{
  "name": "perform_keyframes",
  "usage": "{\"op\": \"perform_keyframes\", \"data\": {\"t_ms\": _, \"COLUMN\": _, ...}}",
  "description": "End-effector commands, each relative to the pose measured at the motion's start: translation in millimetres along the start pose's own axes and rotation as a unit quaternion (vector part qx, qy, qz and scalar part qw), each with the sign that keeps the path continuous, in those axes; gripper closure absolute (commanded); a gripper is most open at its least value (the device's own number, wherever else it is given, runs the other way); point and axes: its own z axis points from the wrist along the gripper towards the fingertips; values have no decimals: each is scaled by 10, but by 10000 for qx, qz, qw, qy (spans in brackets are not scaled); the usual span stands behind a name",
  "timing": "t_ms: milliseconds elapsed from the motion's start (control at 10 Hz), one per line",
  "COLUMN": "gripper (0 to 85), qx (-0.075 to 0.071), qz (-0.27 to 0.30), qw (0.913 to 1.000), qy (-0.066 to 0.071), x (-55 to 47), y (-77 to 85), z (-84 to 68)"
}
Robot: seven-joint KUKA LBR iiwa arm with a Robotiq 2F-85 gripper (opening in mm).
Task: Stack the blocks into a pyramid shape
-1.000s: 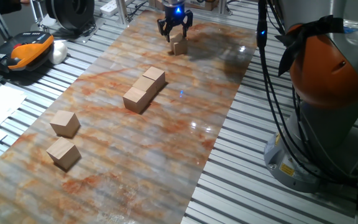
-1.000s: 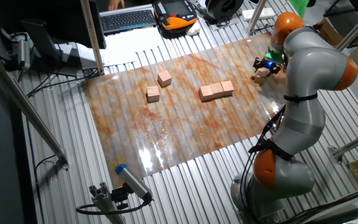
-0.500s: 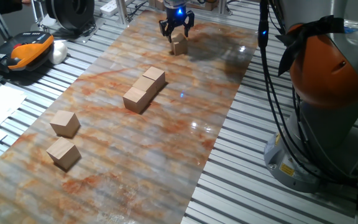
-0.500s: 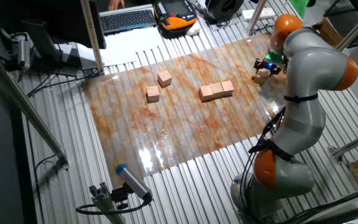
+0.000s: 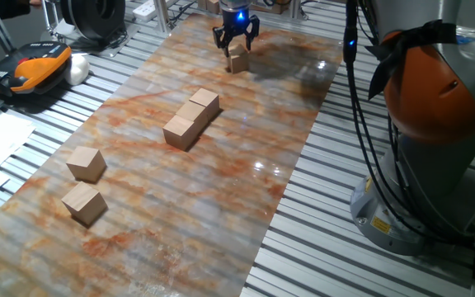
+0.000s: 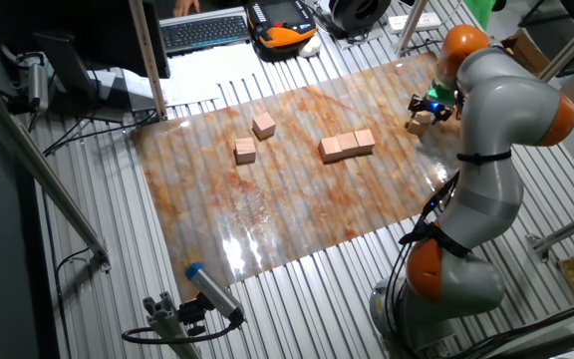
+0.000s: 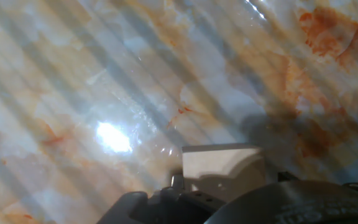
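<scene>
One tan wooden block (image 5: pixel 237 60) lies alone at the far end of the marbled mat. My gripper (image 5: pixel 236 41) hangs just above it, its fingers (image 5: pixel 221 38) spread open and empty. In the other fixed view the gripper (image 6: pixel 429 104) is over the same block (image 6: pixel 419 123). The hand view shows this block (image 7: pixel 222 163) low in the frame, right beneath the hand. Three blocks (image 5: pixel 192 120) touch in a row at mid-mat. Two more blocks (image 5: pixel 85 163) (image 5: pixel 83 203) lie apart near the front left. No pile stands anywhere.
The marbled mat (image 5: pixel 246 157) lies on a slatted metal table. The robot base (image 5: pixel 435 124) with hanging cables (image 5: pixel 361 124) stands to the right. An orange device (image 5: pixel 35 70) and a keyboard (image 6: pixel 207 30) lie off the mat on the left side.
The gripper has stayed essentially in place over the lone block. None of the blocks has moved.
</scene>
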Motion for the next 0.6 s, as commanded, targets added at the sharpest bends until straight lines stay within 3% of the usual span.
{"op": "perform_keyframes", "data": {"t_ms": 0, "gripper": 170, "qx": -130, "qz": 59, "qw": 9998, "qy": 120, "x": -8, "y": 2, "z": 5}}
{"op": "perform_keyframes", "data": {"t_ms": 100, "gripper": 170, "qx": -236, "qz": 100, "qw": 9994, "qy": 239, "x": -9, "y": 4, "z": 5}}
{"op": "perform_keyframes", "data": {"t_ms": 200, "gripper": 170, "qx": -251, "qz": 108, "qw": 9993, "qy": 272, "x": -7, "y": 4, "z": 4}}
{"op": "perform_keyframes", "data": {"t_ms": 500, "gripper": 170, "qx": -133, "qz": 13, "qw": 9996, "qy": 244, "x": -8, "y": 17, "z": 5}}
